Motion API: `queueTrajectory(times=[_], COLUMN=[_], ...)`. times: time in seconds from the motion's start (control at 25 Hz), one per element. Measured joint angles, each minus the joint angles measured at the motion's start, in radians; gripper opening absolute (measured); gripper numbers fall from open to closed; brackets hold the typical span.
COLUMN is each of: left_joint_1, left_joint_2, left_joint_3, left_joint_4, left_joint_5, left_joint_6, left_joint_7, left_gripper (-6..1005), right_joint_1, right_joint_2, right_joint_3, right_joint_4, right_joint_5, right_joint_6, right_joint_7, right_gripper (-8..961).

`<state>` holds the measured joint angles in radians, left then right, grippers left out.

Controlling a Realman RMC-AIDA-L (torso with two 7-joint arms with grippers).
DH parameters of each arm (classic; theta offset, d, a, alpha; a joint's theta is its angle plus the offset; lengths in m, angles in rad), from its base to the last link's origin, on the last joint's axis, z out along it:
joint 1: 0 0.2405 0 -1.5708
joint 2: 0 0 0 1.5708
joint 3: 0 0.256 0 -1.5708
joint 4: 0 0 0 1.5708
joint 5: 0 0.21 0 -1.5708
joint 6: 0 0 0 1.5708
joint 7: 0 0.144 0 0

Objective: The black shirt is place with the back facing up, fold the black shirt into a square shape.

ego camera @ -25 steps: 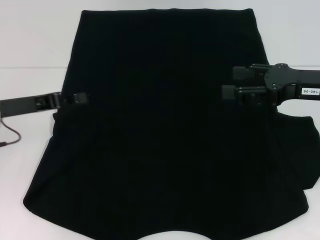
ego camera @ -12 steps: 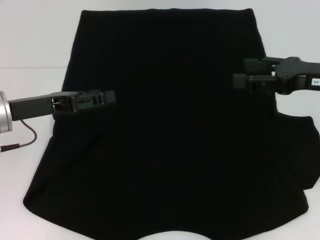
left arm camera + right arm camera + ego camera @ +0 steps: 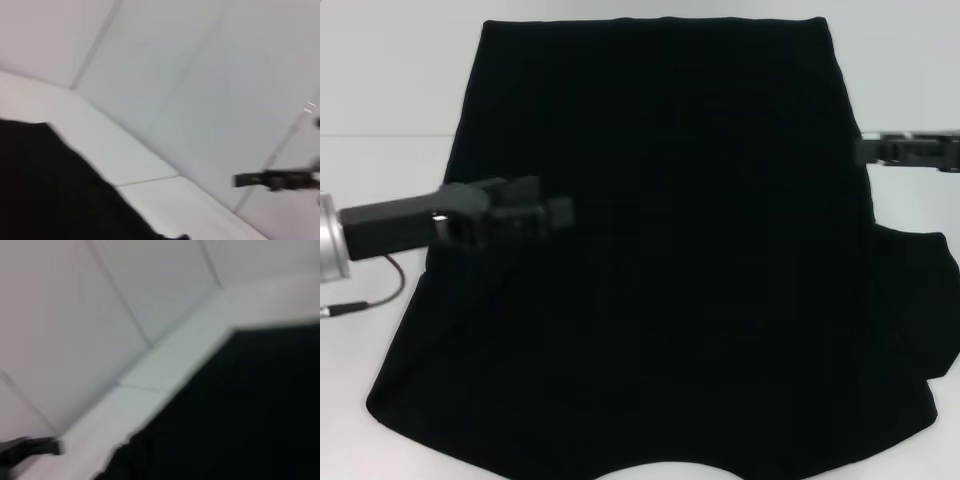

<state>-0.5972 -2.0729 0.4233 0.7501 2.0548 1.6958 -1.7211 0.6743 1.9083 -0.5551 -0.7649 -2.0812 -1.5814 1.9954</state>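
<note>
The black shirt (image 3: 660,250) lies spread flat over the white table, plain side up, filling most of the head view. A sleeve bulges out at the right (image 3: 920,300). My left gripper (image 3: 558,212) hovers over the shirt's left part, its arm reaching in from the left edge. My right gripper (image 3: 868,151) sits at the shirt's right edge, just outside the fabric. The left wrist view shows the shirt (image 3: 50,190) and, far off, the right gripper (image 3: 250,179). A broad stretch of the shirt (image 3: 240,415) fills the right wrist view, with the left gripper (image 3: 47,446) in the distance.
White table (image 3: 380,90) shows bare on both sides of the shirt and behind it. A thin cable (image 3: 365,300) hangs from the left arm above the table at the left edge.
My left gripper has moved right, from the shirt's left edge to well over the fabric. My right gripper has pulled back right and slightly up, off the shirt to its edge.
</note>
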Motion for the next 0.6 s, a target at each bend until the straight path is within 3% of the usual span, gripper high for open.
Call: queueTrajectory(times=[0.08,0.2,0.4,0.6], left_joint_1=[-0.004,-0.008,-0.008,-0.005], left_joint_2=[-0.011,-0.03,-0.062,-0.066], left_joint_3=[0.022,0.077,0.13,0.176], left_joint_4=[-0.02,-0.043,-0.051,-0.052], left_joint_5=[-0.001,-0.001,0.0,0.002], left_joint_6=[0.008,0.001,-0.021,-0.041], left_joint_7=[0.08,0.185,0.301,0.359], left_gripper=[956,952,951,951], right_joint_1=[0.0,0.0,-0.006,-0.015], right_joint_2=[-0.035,-0.066,-0.083,-0.085], right_joint_3=[-0.001,-0.001,0.009,0.009], right_joint_4=[-0.001,-0.018,-0.048,-0.047], right_joint_5=[-0.07,-0.173,-0.328,-0.448], right_joint_6=[0.0,-0.022,-0.085,-0.134], right_joint_7=[0.127,0.275,0.452,0.552], right_gripper=[884,884,884,884])
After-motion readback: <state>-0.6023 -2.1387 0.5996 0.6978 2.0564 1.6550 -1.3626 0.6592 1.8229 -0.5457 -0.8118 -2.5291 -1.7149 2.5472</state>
